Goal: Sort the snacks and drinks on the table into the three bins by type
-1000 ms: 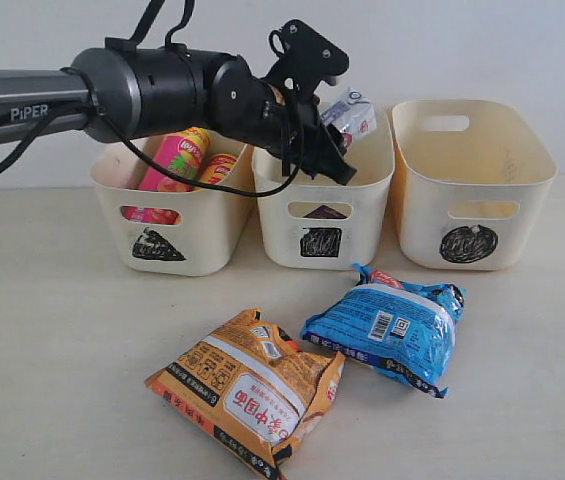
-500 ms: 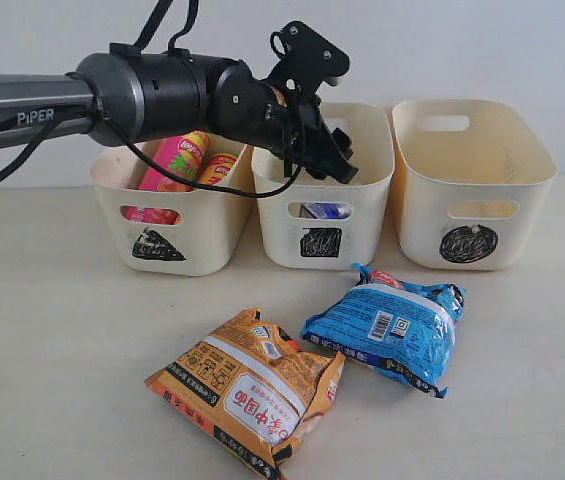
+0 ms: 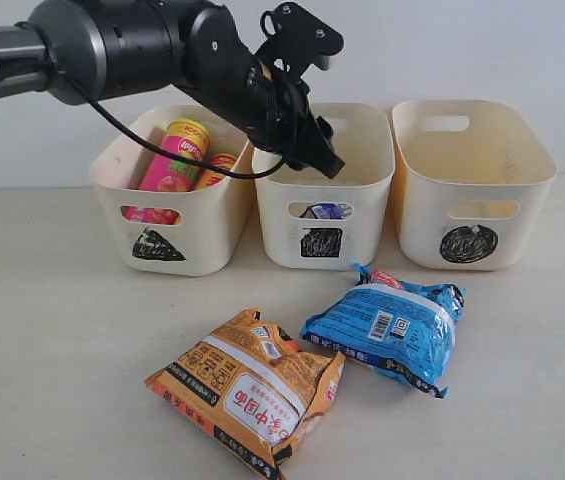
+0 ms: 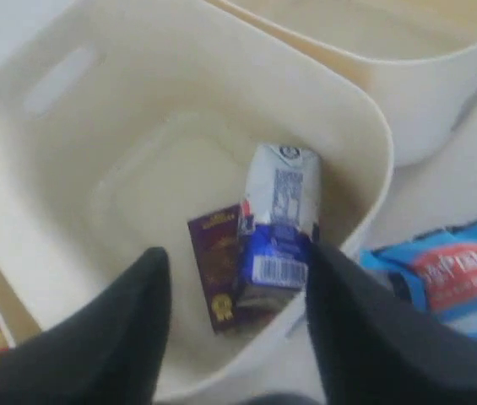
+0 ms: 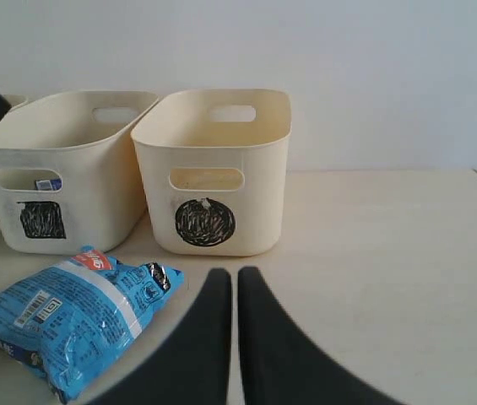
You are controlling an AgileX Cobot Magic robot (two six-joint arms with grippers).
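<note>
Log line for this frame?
left gripper: open over square bin | in bin: blue-and-white carton, dark purple carton | on table: orange bag, blue bag | right gripper: shut

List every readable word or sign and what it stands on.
"PER", cut off at the edge: left arm.
Black scribbled triangle: left bin.
Black scribbled square: middle bin.
Black scribbled circle: right bin.
Too blurred to read: orange bag, blue bag, cartons, tubes.

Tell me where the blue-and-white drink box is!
The blue-and-white box lies inside the middle bin, the one marked with a square. The left wrist view shows it right beside the dark purple box.
</note>
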